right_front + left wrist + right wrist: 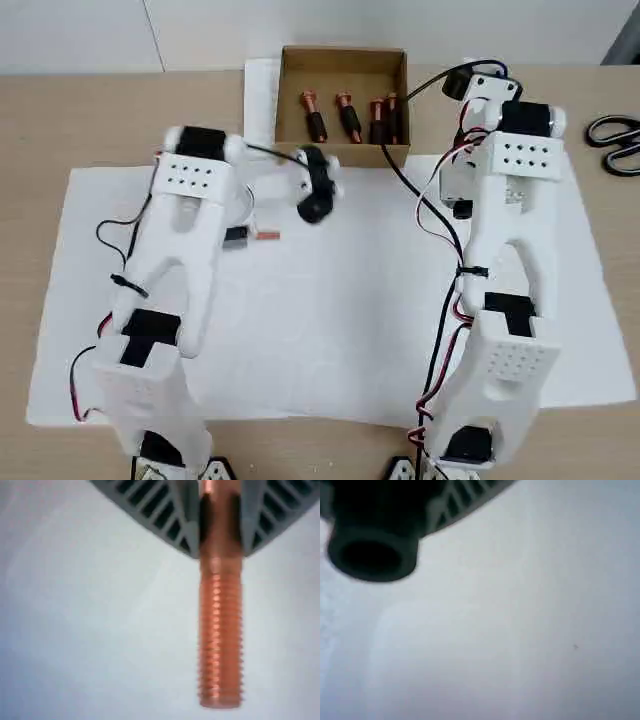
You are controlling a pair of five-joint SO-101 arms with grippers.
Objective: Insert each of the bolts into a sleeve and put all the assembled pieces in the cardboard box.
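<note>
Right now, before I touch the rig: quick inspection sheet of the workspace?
Surface: white sheet over a wooden table.
Job's things: four assembled pieces in the cardboard box; one copper bolt; one black sleeve.
Clutter: scissors on the table, near its right edge.
Grippers: left gripper shut on the copper bolt; right gripper holds the black sleeve.
Cables: black and red wires run along both arms.
Surroundings: pale wall behind the table.

A pale wooden surface (80,120) carries a white sheet (330,330) under the left gripper (247,236) and right gripper (460,207). The cardboard box (352,154) sits beyond and between them, and scissors (615,140) lie well outside the right gripper.
</note>
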